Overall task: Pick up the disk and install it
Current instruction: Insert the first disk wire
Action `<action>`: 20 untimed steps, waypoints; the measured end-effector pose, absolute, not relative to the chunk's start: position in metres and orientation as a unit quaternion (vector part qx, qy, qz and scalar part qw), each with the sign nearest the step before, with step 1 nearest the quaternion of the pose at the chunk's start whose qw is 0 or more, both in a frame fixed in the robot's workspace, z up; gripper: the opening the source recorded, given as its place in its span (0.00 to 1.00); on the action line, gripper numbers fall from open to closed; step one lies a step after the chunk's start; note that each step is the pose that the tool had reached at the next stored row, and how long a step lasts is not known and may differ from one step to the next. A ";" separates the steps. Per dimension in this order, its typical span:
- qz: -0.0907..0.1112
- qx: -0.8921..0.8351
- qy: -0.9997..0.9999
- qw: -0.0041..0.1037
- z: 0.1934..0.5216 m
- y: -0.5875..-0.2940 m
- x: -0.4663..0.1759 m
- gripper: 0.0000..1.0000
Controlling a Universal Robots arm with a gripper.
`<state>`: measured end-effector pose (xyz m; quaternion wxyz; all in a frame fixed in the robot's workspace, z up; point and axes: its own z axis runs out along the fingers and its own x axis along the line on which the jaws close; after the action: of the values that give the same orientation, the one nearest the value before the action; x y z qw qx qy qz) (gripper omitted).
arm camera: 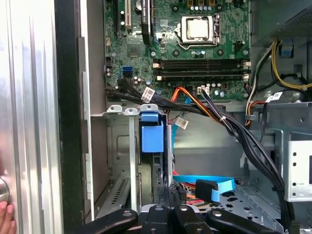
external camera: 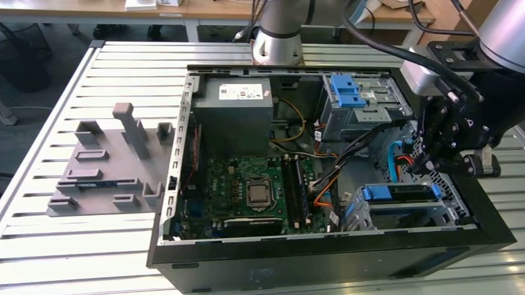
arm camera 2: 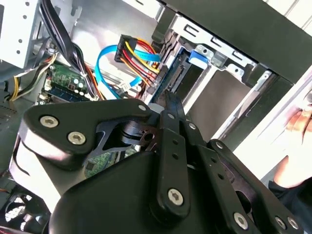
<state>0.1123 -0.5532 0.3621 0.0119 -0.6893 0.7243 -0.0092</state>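
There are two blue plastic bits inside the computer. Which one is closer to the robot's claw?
The lower blue piece, on the drive cage at the case's front corner. It sits just below the gripper. The other blue piece is farther back, beside the grey power box.

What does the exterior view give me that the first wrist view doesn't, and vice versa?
Exterior view: the grey fixture beside the case, and the power supply. First wrist view: a hand outside the case wall, and a blue cable near the gripper. Both: the CPU socket and the blue tab.

Silver-grey arm [external camera: 279, 31], black cables, black linkage gripper [external camera: 443, 161] studded with silver screws.
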 end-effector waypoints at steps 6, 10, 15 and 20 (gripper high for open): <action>-0.012 -0.688 0.725 0.015 0.361 -0.546 0.113 0.11; -0.013 -0.688 0.726 0.013 0.361 -0.546 0.113 0.11; -0.014 -0.687 0.726 0.013 0.360 -0.546 0.113 0.18; -0.014 -0.687 0.727 0.013 0.357 -0.542 0.113 0.25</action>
<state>0.1126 -0.5420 0.3575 0.0132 -0.6865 0.7268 -0.0136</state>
